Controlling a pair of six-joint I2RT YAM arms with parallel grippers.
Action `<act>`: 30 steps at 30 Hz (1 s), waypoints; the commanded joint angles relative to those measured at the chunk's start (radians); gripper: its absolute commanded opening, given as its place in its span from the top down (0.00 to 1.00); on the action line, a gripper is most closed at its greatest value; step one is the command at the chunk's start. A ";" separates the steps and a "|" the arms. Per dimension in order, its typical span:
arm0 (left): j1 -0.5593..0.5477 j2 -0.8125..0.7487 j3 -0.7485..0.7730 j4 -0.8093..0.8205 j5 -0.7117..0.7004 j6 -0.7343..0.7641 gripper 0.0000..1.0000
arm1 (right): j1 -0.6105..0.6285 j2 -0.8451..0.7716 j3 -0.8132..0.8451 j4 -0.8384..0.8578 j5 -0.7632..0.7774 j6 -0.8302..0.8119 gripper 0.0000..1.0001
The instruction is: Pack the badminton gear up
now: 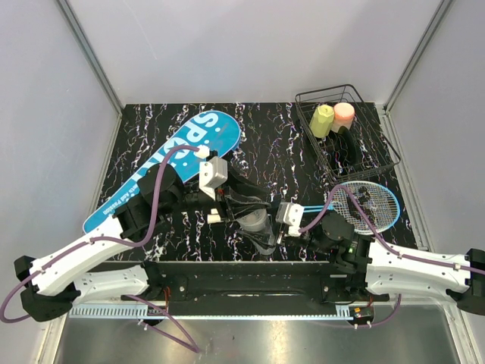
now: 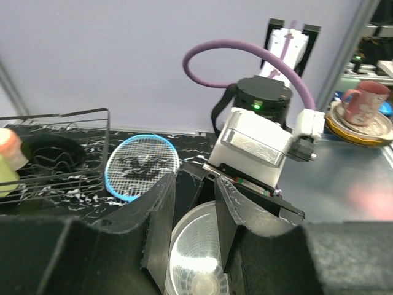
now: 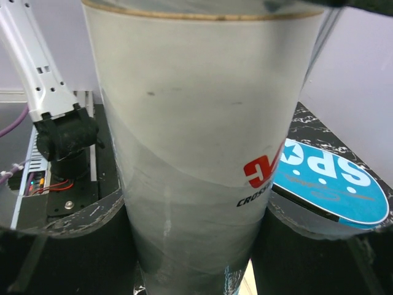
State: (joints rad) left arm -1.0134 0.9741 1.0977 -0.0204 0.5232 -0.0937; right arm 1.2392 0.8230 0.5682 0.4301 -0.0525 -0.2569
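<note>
The long white tube (image 1: pixel 260 225) stands tilted near the table's front middle, and my right gripper (image 1: pixel 271 231) is shut on its body (image 3: pixel 202 141). In the left wrist view the tube's open mouth (image 2: pixel 190 227) faces the camera, with a white shuttlecock (image 2: pixel 206 279) down inside. My left gripper (image 2: pixel 195 181) lies across that mouth, its jaws part way open with nothing between them. A blue-framed racket (image 1: pixel 367 205) lies flat at the right. The blue cover lettered "SPORT" (image 1: pixel 182 155) lies at the back left.
A black wire basket (image 1: pixel 379 152) stands at the back right with a yellow bottle (image 1: pixel 322 120) and a pink bottle (image 1: pixel 344 114) in it. Grey walls close in the table. A pink mug (image 2: pixel 365 101) on plates sits beyond the table.
</note>
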 commanded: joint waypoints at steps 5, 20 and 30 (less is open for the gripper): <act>-0.148 0.041 -0.050 -0.326 -0.506 0.086 0.62 | 0.016 -0.008 0.036 0.341 0.192 0.022 0.58; -0.223 0.144 -0.030 -0.389 -0.931 0.173 0.62 | 0.014 0.002 0.085 0.289 0.155 0.002 0.58; -0.296 0.236 -0.009 -0.441 -0.931 0.180 0.63 | 0.016 0.007 0.095 0.263 0.098 -0.024 0.58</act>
State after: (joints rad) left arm -1.2697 1.0382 1.1614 -0.0746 -0.3218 0.0097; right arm 1.2411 0.8452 0.5571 0.4866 0.1520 -0.2436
